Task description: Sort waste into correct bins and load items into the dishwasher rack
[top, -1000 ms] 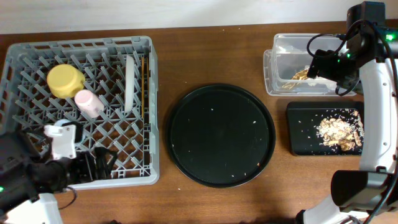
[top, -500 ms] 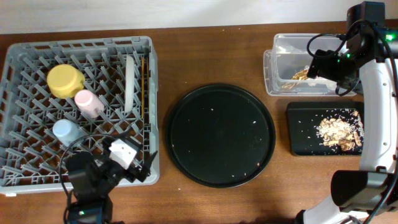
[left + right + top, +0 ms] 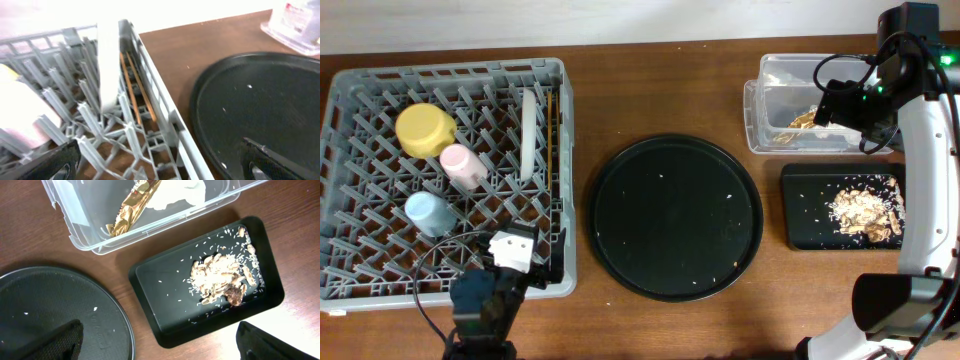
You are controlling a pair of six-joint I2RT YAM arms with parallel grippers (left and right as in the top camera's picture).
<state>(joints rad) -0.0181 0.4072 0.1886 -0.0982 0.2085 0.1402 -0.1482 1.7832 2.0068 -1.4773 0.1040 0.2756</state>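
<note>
The grey dishwasher rack (image 3: pixel 360 270) at the left holds the yellow bowl (image 3: pixel 425 130), pink cup (image 3: pixel 463 165), light-blue cup (image 3: pixel 425 212), grey plate on edge (image 3: pixel 528 135) and chopsticks (image 3: pixel 551 130). My left gripper (image 3: pixel 530 270) is open and empty over the rack's front right corner (image 3: pixel 175 135); the plate (image 3: pixel 107 65) and chopsticks (image 3: pixel 135 87) lie ahead. My right gripper (image 3: pixel 825 105) is open and empty above the clear tub (image 3: pixel 770 120), which holds the gold wrapper (image 3: pixel 132 205) and white napkin (image 3: pixel 175 192). Food scraps (image 3: pixel 220 275) lie in the shallow black tray (image 3: pixel 170 305).
The large round black tray (image 3: pixel 675 218), with a few crumbs on it, sits between the rack and the bins. The shallow black tray (image 3: pixel 805 215) lies just in front of the clear tub. Bare wood runs along the table's front edge.
My left arm has drawn off the light-blue cup, now standing free in the rack, and swung right to the rack's front right corner. The right arm has not moved.
</note>
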